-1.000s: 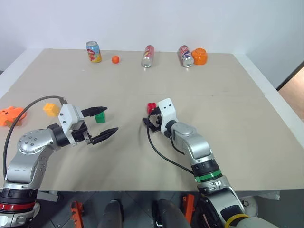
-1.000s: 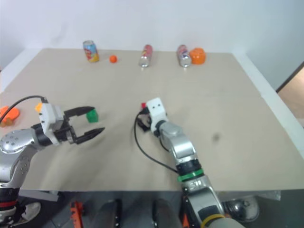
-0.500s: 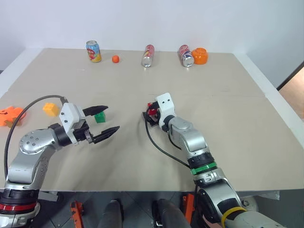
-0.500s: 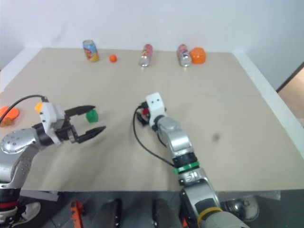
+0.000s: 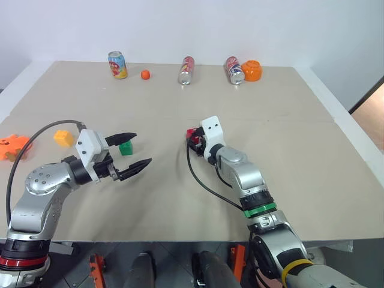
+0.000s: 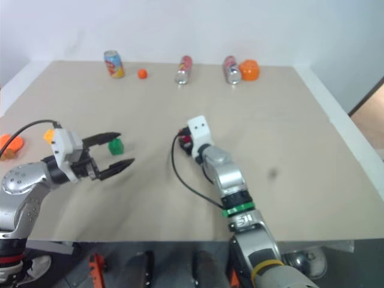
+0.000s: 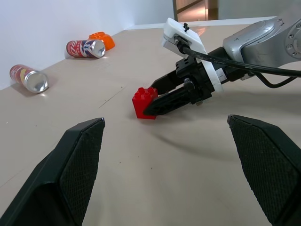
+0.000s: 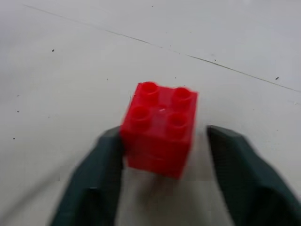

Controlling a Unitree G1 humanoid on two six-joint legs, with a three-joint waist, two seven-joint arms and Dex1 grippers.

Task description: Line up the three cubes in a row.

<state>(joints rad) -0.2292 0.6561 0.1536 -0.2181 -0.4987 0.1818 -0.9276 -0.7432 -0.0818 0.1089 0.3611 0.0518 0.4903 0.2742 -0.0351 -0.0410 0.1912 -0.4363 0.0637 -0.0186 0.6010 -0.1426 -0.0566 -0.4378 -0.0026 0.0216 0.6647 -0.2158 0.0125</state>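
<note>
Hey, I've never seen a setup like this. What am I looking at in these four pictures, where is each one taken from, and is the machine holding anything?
This is a two-armed robot working at a table. Two pictures come from cameras in its head, looking down over both arms. The other two come from a camera on each wrist, looking along that arm's jaws. On the table lie a red cube, a green cube and a yellow-orange cube. Along the far edge are three drink cans, a small orange ball and an orange toy. The right arm has its jaws closed on the red cube, which rests on the table. The left arm has its jaws open and empty, near the green cube.
</note>
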